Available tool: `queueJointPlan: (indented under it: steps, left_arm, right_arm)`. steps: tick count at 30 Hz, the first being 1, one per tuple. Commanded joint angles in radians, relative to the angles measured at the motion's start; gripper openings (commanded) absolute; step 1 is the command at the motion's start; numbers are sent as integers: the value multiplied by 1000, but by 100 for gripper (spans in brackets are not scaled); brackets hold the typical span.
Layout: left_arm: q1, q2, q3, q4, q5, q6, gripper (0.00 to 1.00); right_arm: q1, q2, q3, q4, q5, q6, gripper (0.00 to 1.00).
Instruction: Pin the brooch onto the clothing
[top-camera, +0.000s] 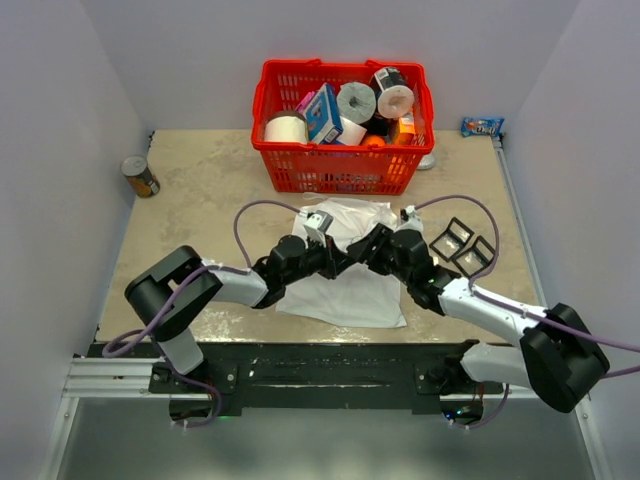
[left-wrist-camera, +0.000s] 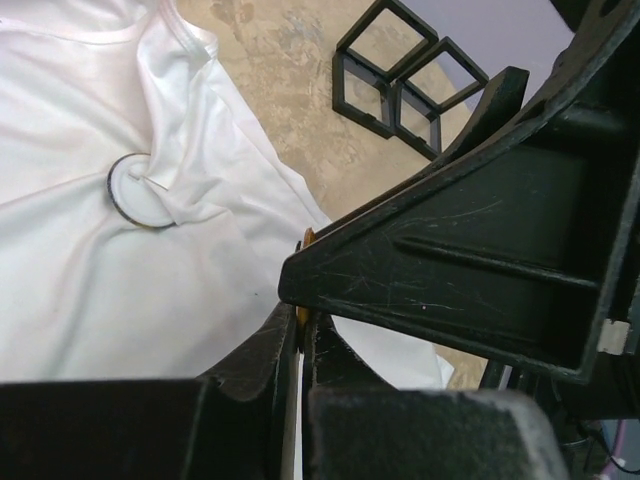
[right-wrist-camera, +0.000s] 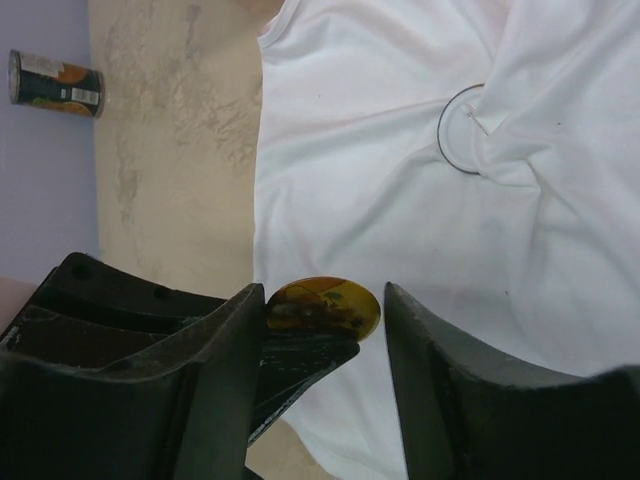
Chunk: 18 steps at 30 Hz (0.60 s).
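The white T-shirt (top-camera: 345, 290) lies flat in the middle of the table, also seen in the left wrist view (left-wrist-camera: 80, 280) and the right wrist view (right-wrist-camera: 400, 200). A thin dark ring (right-wrist-camera: 468, 142) sits on it with cloth bunched through it (left-wrist-camera: 140, 192). Both grippers meet above the shirt. My left gripper (top-camera: 350, 250) (left-wrist-camera: 300, 320) is shut on the brooch (left-wrist-camera: 306, 238), which shows only an orange edge between its fingers. My right gripper (top-camera: 372, 243) (right-wrist-camera: 325, 297) is open around the brooch's orange-gold disc (right-wrist-camera: 323, 305): one finger touches it and a gap separates it from the other.
A red basket (top-camera: 343, 170) of paper rolls and boxes stands at the back. Two black square frames (top-camera: 462, 243) (left-wrist-camera: 400, 80) lie right of the shirt. A can (top-camera: 140, 177) (right-wrist-camera: 55, 85) lies at the far left and a blue packet (top-camera: 481, 127) at the far right.
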Motion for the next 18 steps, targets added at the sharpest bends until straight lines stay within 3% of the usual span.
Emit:
queueJointPlan:
  steps: [1, 2, 5, 12, 15, 18]
  left_arm:
    - [-2, -119, 58, -173, -11, 154, 0]
    - [-2, -162, 72, -228, -12, 178, 0]
    - [-3, -241, 146, -468, -9, 283, 0]
    - [-2, -314, 357, -970, 37, 555, 0]
    - [-3, -338, 374, -1020, -55, 704, 0]
    - [-24, -368, 310, -941, -268, 793, 0]
  right_arm:
    - [13, -125, 53, -108, 74, -37, 61]
    - [12, -151, 53, -132, 80, -43, 68]
    - [10, -263, 57, -171, 68, -84, 76]
    - [9, -311, 166, -352, -30, -198, 77]
    - [9, -334, 168, -359, -49, -138, 77]
    - [10, -345, 153, -315, -66, -39, 75]
